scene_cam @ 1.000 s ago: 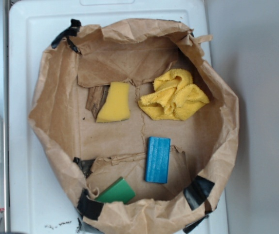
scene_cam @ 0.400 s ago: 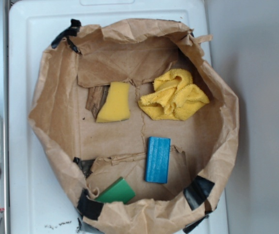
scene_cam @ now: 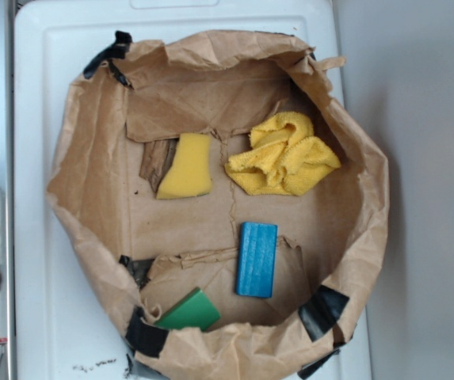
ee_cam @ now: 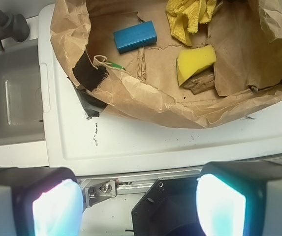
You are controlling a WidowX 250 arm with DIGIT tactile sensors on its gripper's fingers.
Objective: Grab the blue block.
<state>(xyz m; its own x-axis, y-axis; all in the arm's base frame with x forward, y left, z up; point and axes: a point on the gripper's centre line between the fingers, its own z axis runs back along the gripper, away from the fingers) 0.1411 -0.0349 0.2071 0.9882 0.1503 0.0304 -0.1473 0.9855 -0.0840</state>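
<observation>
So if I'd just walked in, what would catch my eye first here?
Probably the big crumpled paper bag spread open on the white tray. Inside it lies a bright blue block near the middle, with a yellow cloth and a yellow sponge beyond it. The pincer hangs open outside the bag.

We count one blue block [scene_cam: 257,259] at lower centre of the exterior view, one green block [scene_cam: 189,311] at lower left, one yellow sponge [scene_cam: 186,165] at upper centre left, and one yellow cloth [scene_cam: 284,155] at upper centre right. We count one brown paper bag [scene_cam: 92,174] and one white tray [scene_cam: 40,95]. Two gripper fingers [ee_cam: 57,209] fill the wrist view's bottom corners.
</observation>
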